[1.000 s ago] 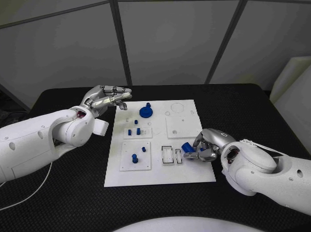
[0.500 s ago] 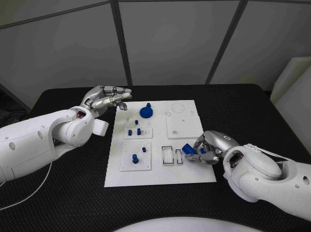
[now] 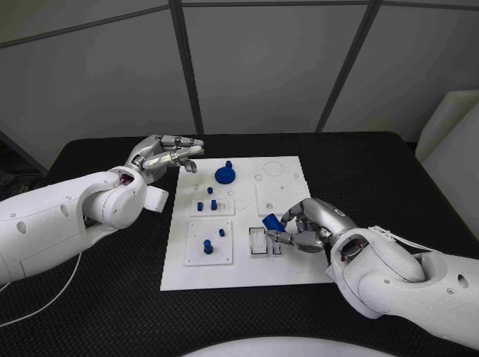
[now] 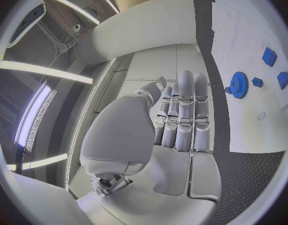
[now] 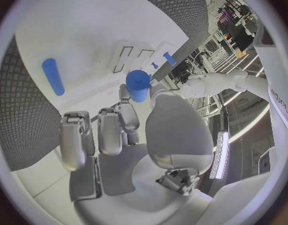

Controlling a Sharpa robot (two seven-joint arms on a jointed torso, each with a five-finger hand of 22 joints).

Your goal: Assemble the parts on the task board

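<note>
The white task board [image 3: 288, 264] lies in the middle of the black table. My right hand [image 3: 310, 224] pinches a blue part [image 3: 271, 222] just above the two slotted frames [image 3: 264, 242] on the board's near right side. The right wrist view shows this blue part [image 5: 138, 85] at the fingertips, with the slots [image 5: 133, 59] beyond it and a blue cylinder [image 5: 53, 76] lying loose on the board. My left hand [image 3: 166, 155] hovers off the board's far left corner and holds nothing, its fingers [image 4: 184, 112] stretched out side by side. A blue gear [image 3: 225, 173] stands near it.
Small blue pegs [image 3: 205, 202] stand in an oblong block left of centre, and more pegs [image 3: 207, 244] in the block nearer me. The left wrist view shows the gear [image 4: 237, 84] and three small blue pieces [image 4: 269, 56] on the board [image 4: 244, 45]. Black table [image 3: 390, 171] surrounds the board.
My right hand has carried the blue part leftward, from just right of the slotted frames to above them. The left hand has stayed put.
</note>
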